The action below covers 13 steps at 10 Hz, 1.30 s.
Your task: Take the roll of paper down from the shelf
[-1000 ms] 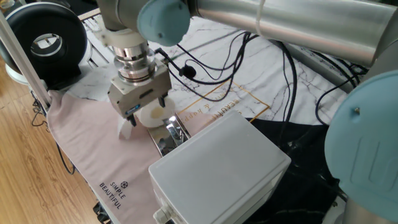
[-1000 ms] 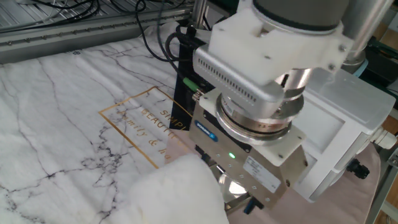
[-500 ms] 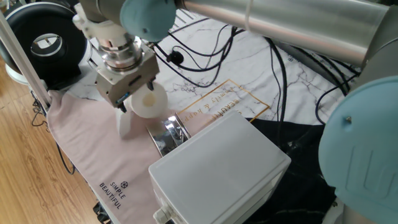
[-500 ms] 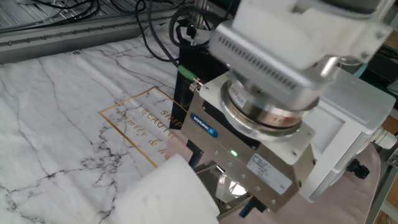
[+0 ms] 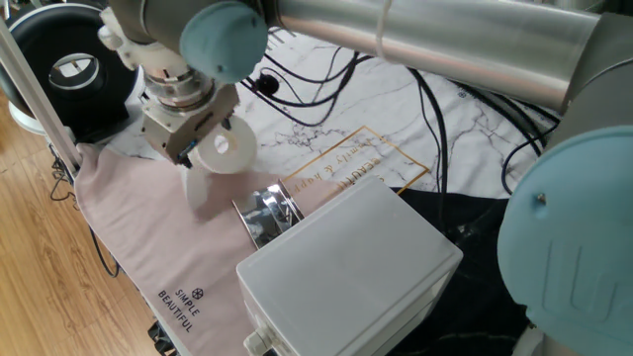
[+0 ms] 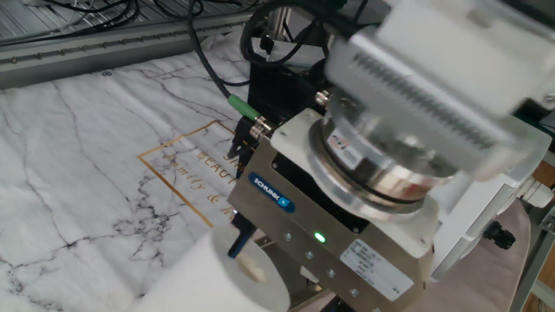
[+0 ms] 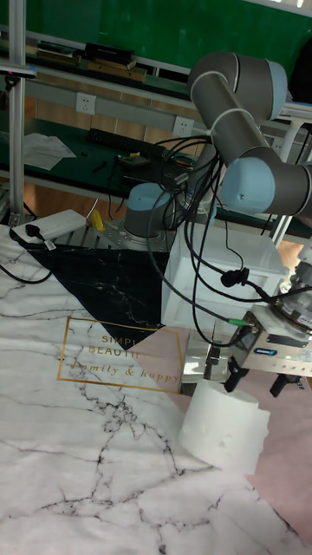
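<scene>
Roll: paper roll (image 5: 224, 150) has come off the shelf (image 5: 265, 215) since a second ago, in my grip.
Claw: claw (image 5: 198, 148) closed on the roll.
Position: clear of the shelf, above the pink cloth (image 5: 148, 237) toward the tabletop's edge.
Meaning: lift seems done; setting down remains.

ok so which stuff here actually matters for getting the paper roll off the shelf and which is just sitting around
Part of the job:
- roll of paper, held in the hand
- chrome shelf, now bare

Just lying about:
- big pale grey box
- pink cloth
- marble-print mat
- black cables
- black round device
</scene>
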Each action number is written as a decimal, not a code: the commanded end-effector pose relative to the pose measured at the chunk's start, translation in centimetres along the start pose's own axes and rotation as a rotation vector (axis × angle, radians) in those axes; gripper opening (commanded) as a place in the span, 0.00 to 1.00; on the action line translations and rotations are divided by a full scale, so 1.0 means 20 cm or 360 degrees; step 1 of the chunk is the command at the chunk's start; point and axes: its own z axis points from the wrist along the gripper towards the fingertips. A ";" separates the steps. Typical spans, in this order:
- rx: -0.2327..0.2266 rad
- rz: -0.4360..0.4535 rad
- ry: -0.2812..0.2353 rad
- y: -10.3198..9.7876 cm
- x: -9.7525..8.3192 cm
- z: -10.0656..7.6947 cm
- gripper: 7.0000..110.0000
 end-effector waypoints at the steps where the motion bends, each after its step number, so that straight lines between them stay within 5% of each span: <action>1: 0.0066 -0.0230 -0.0235 -0.01 -0.19 -0.15 0.79; 2: 0.0051 -0.0274 -0.0287 0.01 -0.23 -0.19 0.79; 4: 0.0062 -0.0265 -0.0257 0.01 -0.20 -0.22 0.79; 7: 0.0036 -0.0161 0.0028 0.02 0.03 -0.21 0.79; 8: 0.0013 -0.0120 0.0082 0.03 0.07 -0.21 0.57; 9: 0.0069 -0.0115 0.0133 -0.03 0.11 -0.20 0.57; 11: 0.0147 0.0019 0.0398 -0.09 0.32 -0.23 0.57; 12: 0.0123 0.0127 0.0443 -0.06 0.36 -0.24 0.57; 13: -0.0013 0.0271 0.0457 0.04 0.38 -0.25 0.57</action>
